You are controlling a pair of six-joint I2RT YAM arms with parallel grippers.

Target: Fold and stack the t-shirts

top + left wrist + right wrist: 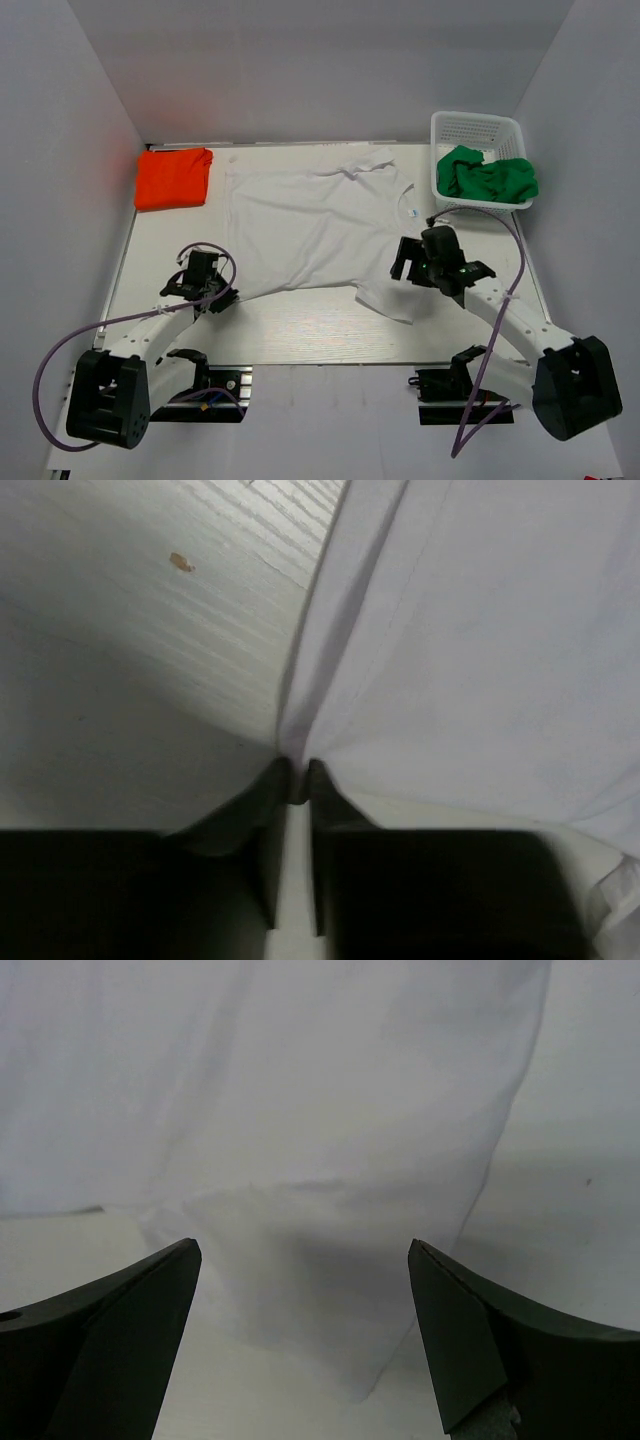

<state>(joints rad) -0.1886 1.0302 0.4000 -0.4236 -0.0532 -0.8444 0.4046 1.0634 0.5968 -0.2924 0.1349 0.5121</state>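
The white t-shirt lies spread flat in the middle of the table, collar to the right. My left gripper is shut on the shirt's near left hem corner, and the pinched white cloth fans out from its tips. My right gripper is open just above the shirt's near sleeve, empty. The orange t-shirt lies folded at the back left. The green t-shirt sits crumpled in the basket.
A white plastic mesh basket stands at the back right. White walls close in the table on the left, back and right. Purple cables loop beside both arm bases.
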